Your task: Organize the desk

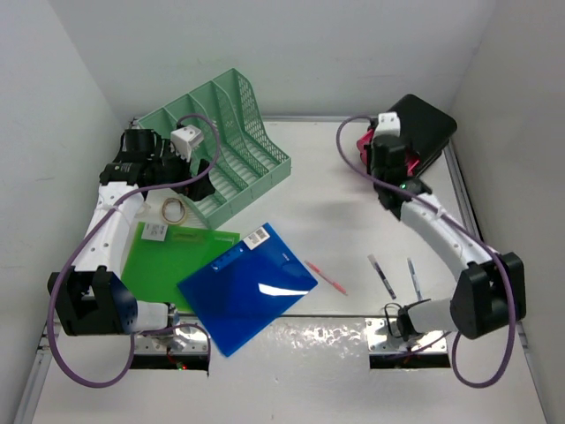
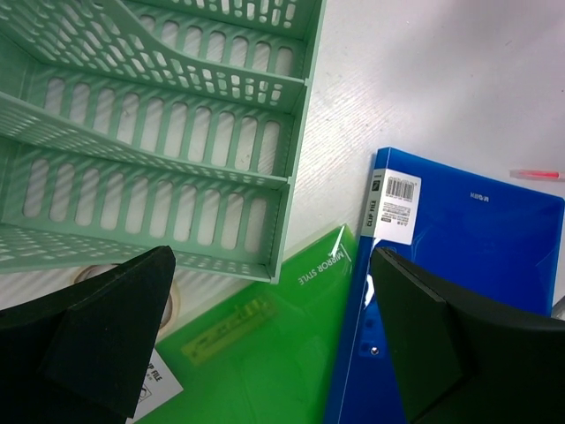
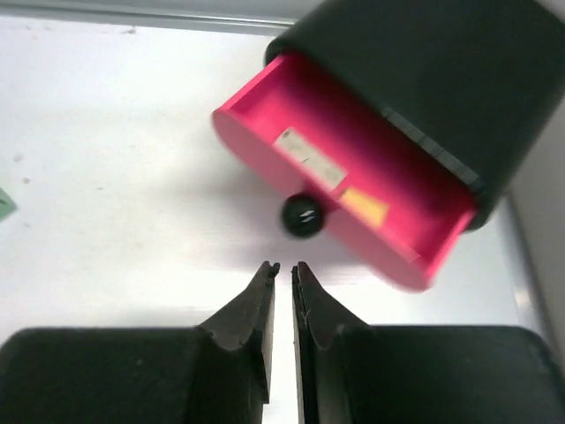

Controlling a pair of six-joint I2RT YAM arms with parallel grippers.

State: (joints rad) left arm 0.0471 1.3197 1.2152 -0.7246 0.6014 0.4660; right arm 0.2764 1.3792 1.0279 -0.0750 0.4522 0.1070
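While the black plastic box [image 3: 441, 79] on the flat white desk [image 3: 106, 132] is holding its pink drawer [image 3: 353, 177] open for filling, the right gripper [image 3: 284, 265] is hovering before it, nearly shut, empty, the left gripper [image 2: 269, 256] gaping empty; fetching thin dark pens [image 1: 382, 276] is likely coming next

White arm links [image 1: 441, 234], black joints [image 1: 485, 296], purple cables [image 1: 340, 140]
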